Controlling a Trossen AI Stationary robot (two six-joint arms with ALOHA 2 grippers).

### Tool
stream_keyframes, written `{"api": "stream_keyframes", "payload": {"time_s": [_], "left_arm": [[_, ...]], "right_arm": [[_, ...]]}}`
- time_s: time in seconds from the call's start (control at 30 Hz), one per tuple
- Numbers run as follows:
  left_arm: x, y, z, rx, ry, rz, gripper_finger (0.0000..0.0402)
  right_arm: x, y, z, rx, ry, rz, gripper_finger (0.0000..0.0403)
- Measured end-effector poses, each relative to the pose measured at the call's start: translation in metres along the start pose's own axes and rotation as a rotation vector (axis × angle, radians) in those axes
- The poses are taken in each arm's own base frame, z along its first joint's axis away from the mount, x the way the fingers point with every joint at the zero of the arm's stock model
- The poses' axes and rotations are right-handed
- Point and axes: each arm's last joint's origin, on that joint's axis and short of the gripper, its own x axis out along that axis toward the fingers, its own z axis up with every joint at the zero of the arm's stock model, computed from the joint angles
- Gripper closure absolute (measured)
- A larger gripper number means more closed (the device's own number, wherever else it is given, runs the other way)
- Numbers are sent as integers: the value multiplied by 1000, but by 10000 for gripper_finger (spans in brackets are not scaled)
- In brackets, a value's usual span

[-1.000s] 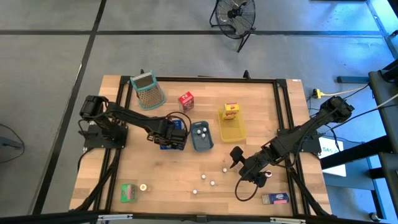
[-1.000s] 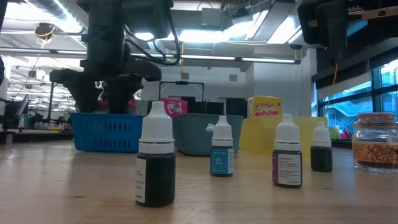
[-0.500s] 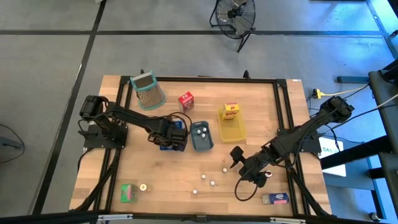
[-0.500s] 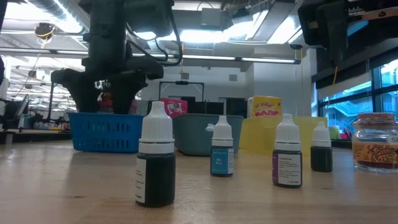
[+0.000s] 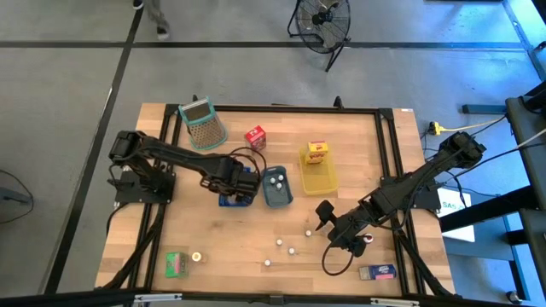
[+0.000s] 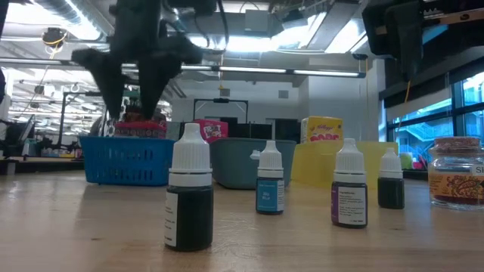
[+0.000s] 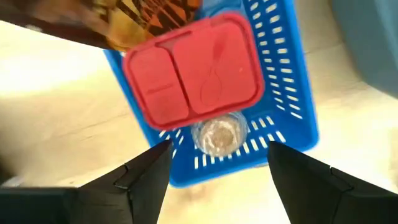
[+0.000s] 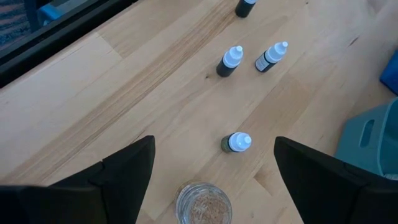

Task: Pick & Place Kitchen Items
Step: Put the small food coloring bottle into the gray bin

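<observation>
My left gripper point(image 5: 239, 181) hangs open, pointing down, above the blue tray point(image 7: 283, 93). In the tray lie a red tin point(image 7: 193, 78), a small glass jar point(image 7: 217, 135) and a brown packet point(image 7: 146, 22). In the low view the left gripper point(image 6: 132, 106) is clear above the tray's rim point(image 6: 128, 143). My right gripper point(image 5: 324, 217) waits open over the near right of the table, above several white-capped bottles point(image 8: 235, 142) and a glass jar point(image 8: 203, 202). Both grippers hold nothing.
A grey-blue tray point(image 5: 281, 198) with white pieces stands beside the blue one. The yellow tray point(image 5: 320, 179) holds a yellow carton point(image 5: 317, 152). A red carton point(image 5: 255, 137) and the box grater point(image 5: 202, 124) stand at the far side. A green carton point(image 5: 177, 263) and a blue carton point(image 5: 377, 273) lie near the front edge.
My left gripper has risen straight up out of the blue tray, still pointing down; the red tin stays lying in the tray below it. My right arm has kept still.
</observation>
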Motion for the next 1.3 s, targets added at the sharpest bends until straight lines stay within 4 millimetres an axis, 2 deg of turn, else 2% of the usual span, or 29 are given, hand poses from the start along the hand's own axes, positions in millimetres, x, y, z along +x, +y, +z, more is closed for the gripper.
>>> {"api": "stream_keyframes", "payload": {"time_s": [0.17, 0.37, 0.73, 0.9, 1.07, 1.3], "left_arm": [[-28, 1, 0, 30, -11, 51, 143], [-52, 1, -10, 93, -159, 97, 142], [-59, -2, -30, 355, -367, 137, 142], [-60, 1, -45, 505, -399, 192, 144], [-62, 1, -60, 603, -507, 211, 142], [-63, -10, -87, 818, -547, 96, 143]], "right_arm": [[0, 0, 0, 0, -4, -1, 70], [0, 0, 1, 1, -12, -3, 70], [0, -9, 9, 25, -102, -44, 70], [-1, -17, 10, 44, -133, -69, 70], [-1, -22, 11, 73, -154, -84, 70], [-2, -24, 15, 123, -197, -96, 70]]}}
